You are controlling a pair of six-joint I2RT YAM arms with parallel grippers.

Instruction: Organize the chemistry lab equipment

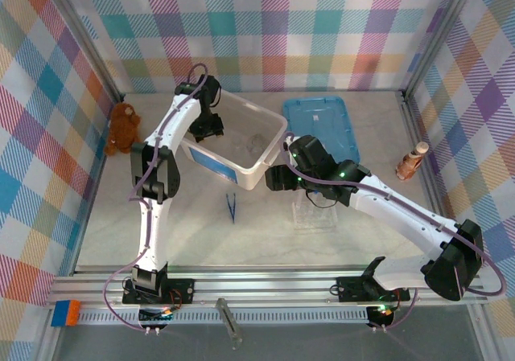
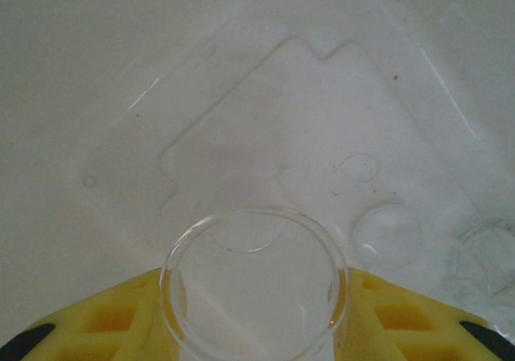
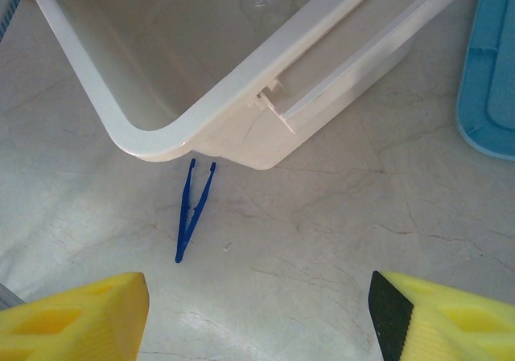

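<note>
The left end effector, half closed, holds a round clear glass over the floor of the white bin. It should lower gently, clear of the small glassware ahead-right. The right end effector is wide open and empty, with the tweezers ahead of it.

No text can be read in this lab scene: the blue panel on the white bin and a pale mark on the blue lid are too small to make out.
</note>
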